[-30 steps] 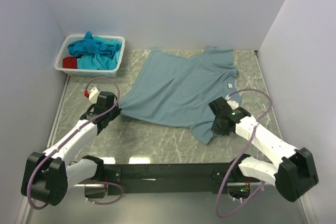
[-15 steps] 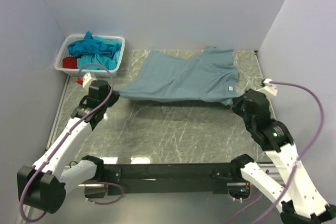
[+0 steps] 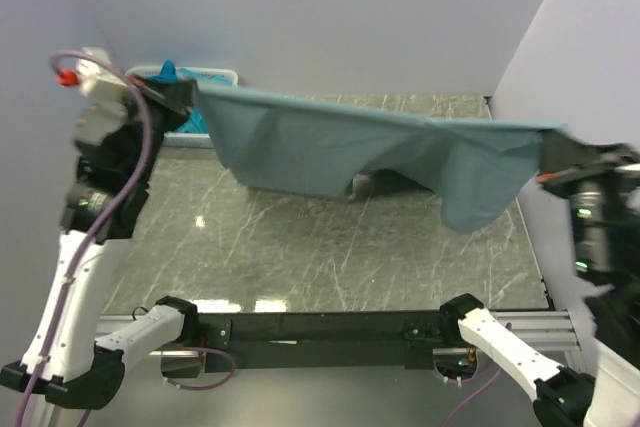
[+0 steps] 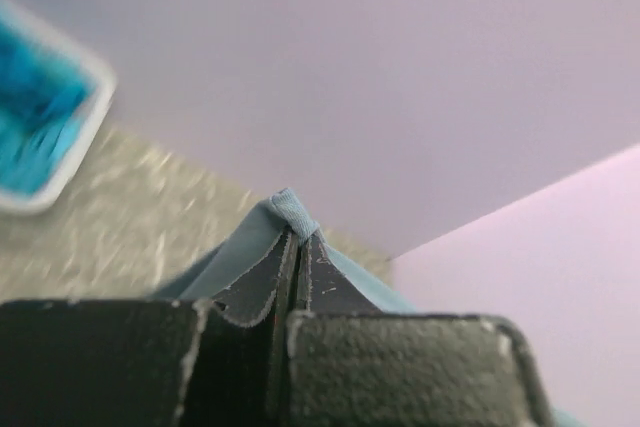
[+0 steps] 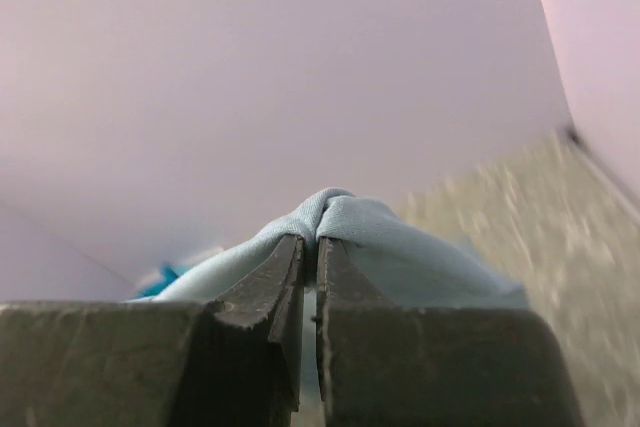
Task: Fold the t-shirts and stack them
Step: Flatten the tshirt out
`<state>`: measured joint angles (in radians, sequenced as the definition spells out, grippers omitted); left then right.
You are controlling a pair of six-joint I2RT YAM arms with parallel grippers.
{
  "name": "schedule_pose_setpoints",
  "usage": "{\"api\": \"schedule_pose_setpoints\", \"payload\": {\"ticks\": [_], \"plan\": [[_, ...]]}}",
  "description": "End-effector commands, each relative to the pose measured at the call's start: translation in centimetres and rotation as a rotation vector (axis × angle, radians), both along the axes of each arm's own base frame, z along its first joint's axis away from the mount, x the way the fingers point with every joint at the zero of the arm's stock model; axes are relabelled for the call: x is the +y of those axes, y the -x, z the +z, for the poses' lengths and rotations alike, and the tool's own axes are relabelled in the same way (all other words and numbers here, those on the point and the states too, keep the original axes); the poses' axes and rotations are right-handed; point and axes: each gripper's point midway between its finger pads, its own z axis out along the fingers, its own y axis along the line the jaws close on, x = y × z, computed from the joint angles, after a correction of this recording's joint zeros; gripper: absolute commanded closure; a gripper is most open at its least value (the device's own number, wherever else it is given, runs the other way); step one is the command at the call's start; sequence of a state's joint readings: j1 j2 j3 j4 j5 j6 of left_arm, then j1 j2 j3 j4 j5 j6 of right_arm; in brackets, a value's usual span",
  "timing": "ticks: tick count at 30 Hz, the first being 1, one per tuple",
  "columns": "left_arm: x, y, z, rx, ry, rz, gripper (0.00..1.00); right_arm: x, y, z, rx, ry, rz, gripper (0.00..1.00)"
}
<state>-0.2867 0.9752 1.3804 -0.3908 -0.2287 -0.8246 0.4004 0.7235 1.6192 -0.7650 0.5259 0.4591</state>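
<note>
Holds the grey-blue t-shirt (image 3: 340, 147) spread in the air, to the right of the white basket (image 3: 222, 74) and above the marble table (image 3: 300, 257). With the left gripper (image 3: 183, 99), raised just in front of the basket, clamps flat on a small bunch of hem (in the wrist view, a nub of cloth pokes out past the tips). With the right gripper (image 3: 556, 155), well away to the basket's right at about the same height, clamps likewise on a rolled fold of the same shirt, with no gap to see between the jaws. Pulls the top edge nearly straight between the two grips and lets the rest sag in loose drapes, lowest at the corner far from the basket. Cannot tell whether the middle drape brushes the table. Leaves the turquoise t-shirts (image 3: 170, 75) heaped inside the basket. Judged light and limp: follows every pull, bunches wherever given slack, is unlikely to slide out of a firm pinch, but twists easily. Best taken at hem corners or shoulder edges, two points well apart, and kept taut so as to land flat when lowered. Judged to be at the spreading step, ahead of the first fold, with stacking not yet begun.
</note>
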Motion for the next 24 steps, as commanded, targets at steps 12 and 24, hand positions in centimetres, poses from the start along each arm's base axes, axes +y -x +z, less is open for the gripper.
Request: {"api": "schedule_pose_setpoints", "payload": {"ticks": [12, 24], "plan": [[3.8, 10.2, 21.7, -0.512, -0.113, 0.066, 0.99, -4.1, 11.2, 17.6, -0.505, 0.146, -0.019, 1.0], [1.7, -0.7, 15.8, -0.325, -0.162, 0.097, 1.0, -5.0, 0.6, 15.6, -0.265, 0.297, -0.315, 1.0]]}}
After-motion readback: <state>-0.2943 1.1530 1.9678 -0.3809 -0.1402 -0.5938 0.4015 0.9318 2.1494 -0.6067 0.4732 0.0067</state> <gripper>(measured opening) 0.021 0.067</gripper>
